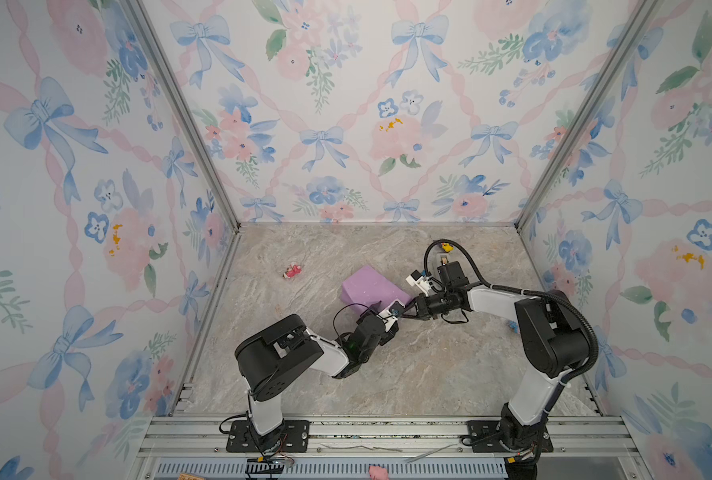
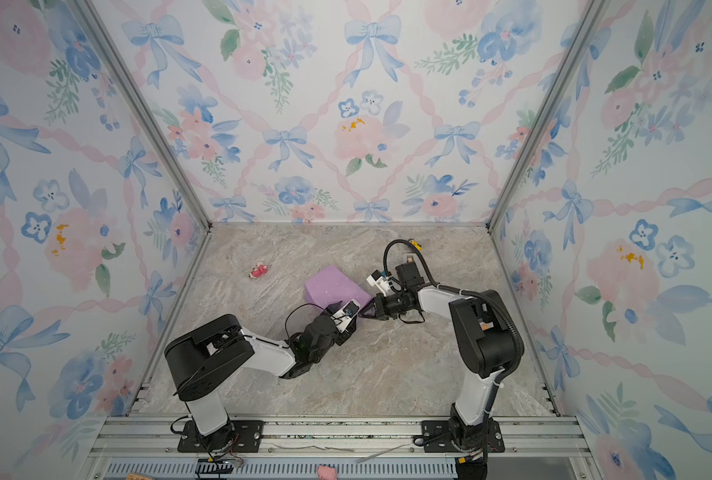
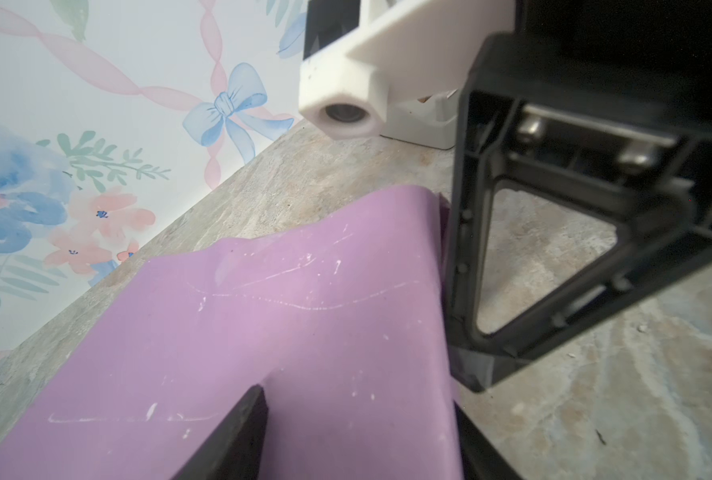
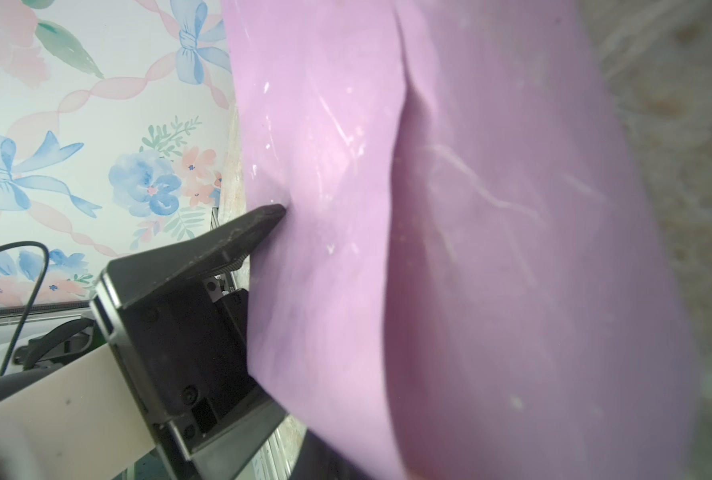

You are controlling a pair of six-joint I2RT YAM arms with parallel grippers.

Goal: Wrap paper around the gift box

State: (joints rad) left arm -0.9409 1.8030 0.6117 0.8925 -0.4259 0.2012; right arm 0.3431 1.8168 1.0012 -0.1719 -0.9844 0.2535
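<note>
On the marbled table [image 1: 387,374], slightly behind centre, the paper [image 1: 369,286] forms a closed block with its lilac face outward. The gift box is fully covered and no part of it shows. Both top views show the block lying flat, with one corner turned toward the arms. Both grippers meet at that near right corner.

Right gripper [image 1: 408,314]: the jaws are fully closed on a pointed flap of the paper that sticks out from the corner. In the left wrist view, one black finger [image 3: 458,270] of this gripper stands hard against the paper's edge. In the right wrist view the paper fills most of the frame. It is scuffed with thin white scratches and folded along one long crease.

Left gripper [image 1: 382,313]: the jaws stand well apart and straddle the end of the block (the paper lies between the two fingers in the left wrist view). In the right wrist view, the tip of one finger [image 4: 263,224] touches the paper and dents it slightly. Whether the second finger also bears on the block, so that the block is clamped, cannot be told.

A small pink and red object [image 1: 292,271] lies on the table well to the left of the block, apart from both arms.
</note>
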